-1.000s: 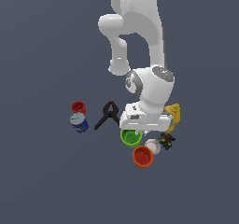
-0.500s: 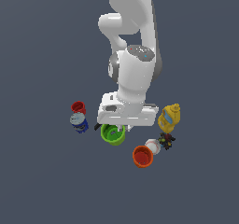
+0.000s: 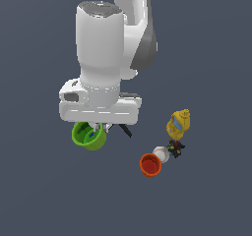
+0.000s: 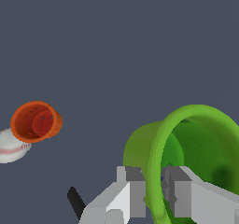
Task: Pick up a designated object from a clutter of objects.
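Right now I am holding the green cup (image 4: 186, 148) in my end effector (image 4: 154, 190): in the wrist view one finger (image 4: 133, 190) is sitting outside the cup's wall and the other (image 4: 179, 195) is sitting inside, with the rim pinched between them. In the exterior view the green cup (image 3: 89, 134) is hanging just below my white hand, tilted so that its darker inside is showing, and it is held up close beside the clamp.

Counting what is showing, I am seeing one green cup, one orange cup (image 3: 150, 164), one white ball (image 3: 160, 154), one yellow bottle (image 3: 177, 123), one small dark toy (image 3: 175, 148) and one black clamp (image 3: 123, 129). That is making two cups in all.

The orange cup, ball, toy and bottle are forming a close group toward the exterior view's right. The ball is touching or just beside the orange cup; the toy is lying between the ball and the bottle. The clamp is mostly hidden behind my hand, with only a black tip peeking out beside the green cup. In the wrist view the orange cup (image 4: 36, 121) is standing upright beside the ball (image 4: 11, 147), and a black tip (image 4: 76, 202) of the clamp is showing near my outer finger.
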Controlling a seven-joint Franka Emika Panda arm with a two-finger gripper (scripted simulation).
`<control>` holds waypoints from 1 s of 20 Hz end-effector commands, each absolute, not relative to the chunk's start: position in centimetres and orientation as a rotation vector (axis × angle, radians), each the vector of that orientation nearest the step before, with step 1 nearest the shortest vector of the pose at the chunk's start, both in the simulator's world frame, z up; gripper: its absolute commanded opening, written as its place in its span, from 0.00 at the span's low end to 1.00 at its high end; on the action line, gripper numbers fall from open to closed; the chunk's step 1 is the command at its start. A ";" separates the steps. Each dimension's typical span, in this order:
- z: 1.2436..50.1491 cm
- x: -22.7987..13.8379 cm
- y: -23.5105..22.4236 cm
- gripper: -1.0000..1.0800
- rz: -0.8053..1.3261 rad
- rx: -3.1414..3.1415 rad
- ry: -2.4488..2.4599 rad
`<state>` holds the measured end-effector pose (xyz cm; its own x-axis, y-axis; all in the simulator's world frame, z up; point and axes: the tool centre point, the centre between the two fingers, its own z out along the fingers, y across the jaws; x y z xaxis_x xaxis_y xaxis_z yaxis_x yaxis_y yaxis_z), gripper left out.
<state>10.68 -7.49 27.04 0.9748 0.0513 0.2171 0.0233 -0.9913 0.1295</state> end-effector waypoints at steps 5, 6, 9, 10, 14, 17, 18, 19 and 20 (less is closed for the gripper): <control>32.7 12.1 -13.2 0.00 0.338 2.996 0.059; 33.4 12.3 -13.9 0.00 0.338 2.996 0.058; 35.3 12.8 -15.9 0.00 0.337 2.995 0.058; 35.8 13.0 -16.4 0.00 0.337 2.995 0.058; 37.4 13.5 -18.1 0.00 0.337 2.994 0.056; 38.2 13.8 -18.9 0.00 0.337 2.993 0.056; 38.4 13.9 -19.1 0.00 0.337 2.993 0.056; 38.6 13.9 -19.3 0.00 0.336 2.993 0.055; 38.7 14.0 -19.5 0.00 0.336 2.993 0.055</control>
